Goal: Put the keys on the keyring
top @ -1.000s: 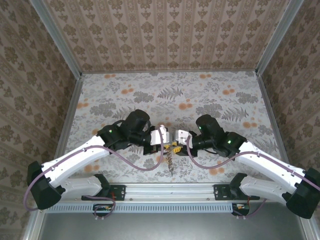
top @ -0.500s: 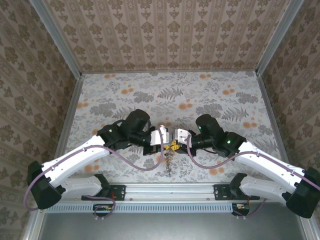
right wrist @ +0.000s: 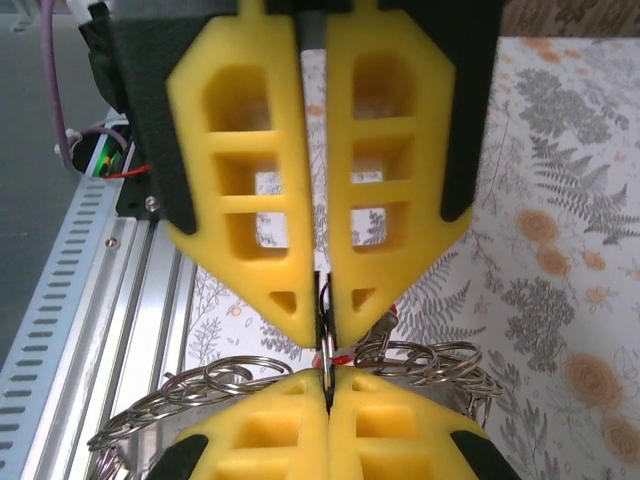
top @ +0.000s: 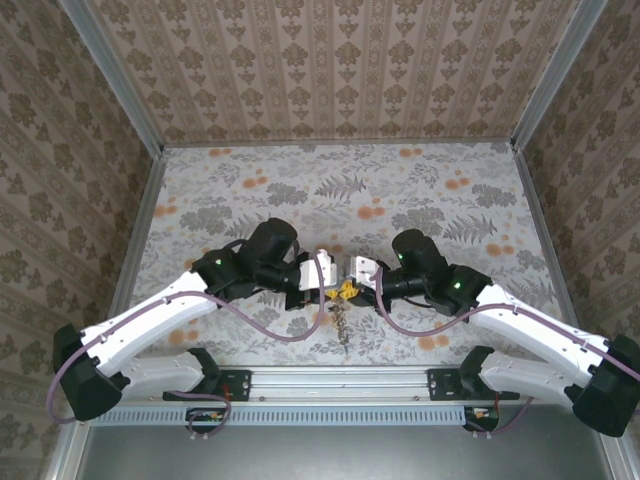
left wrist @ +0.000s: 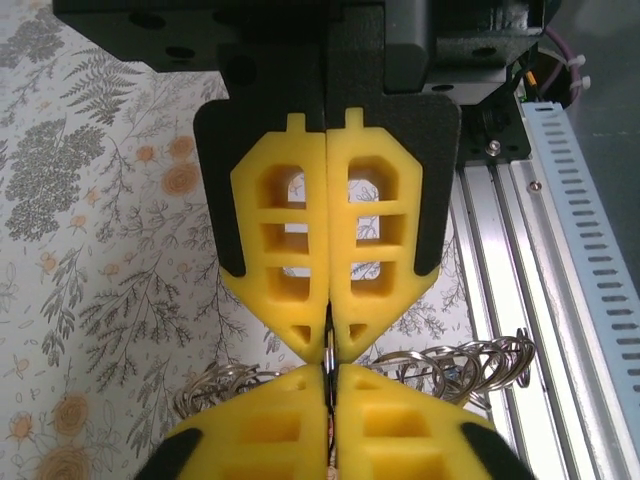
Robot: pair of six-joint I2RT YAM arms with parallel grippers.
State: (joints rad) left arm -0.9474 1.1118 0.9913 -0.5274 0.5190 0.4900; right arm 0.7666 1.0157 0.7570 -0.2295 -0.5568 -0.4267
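Note:
The keyring [top: 340, 322], a bunch of silvery wire loops, hangs between my two grippers above the table's near middle. My left gripper [top: 325, 291] and right gripper [top: 353, 290] meet tip to tip over it. In the left wrist view my left gripper [left wrist: 329, 350] is slightly open around a thin wire of the keyring [left wrist: 480, 362], with the right arm's yellow fingers [left wrist: 410, 430] directly opposite. In the right wrist view my right gripper [right wrist: 325, 335] is shut on the same kind of wire, and keyring [right wrist: 220, 380] loops spread to both sides. A red key head [right wrist: 343, 360] peeks out behind the tips.
The floral table [top: 350, 190] stretches away beyond the grippers. The aluminium rail [top: 340, 380] that carries both arm bases runs along the near edge, just below the hanging loops. Patterned walls [top: 330, 70] close in the back and both sides.
Both arms have stayed almost still, tip to tip. The hanging part of the keyring has swung slightly below the grippers.

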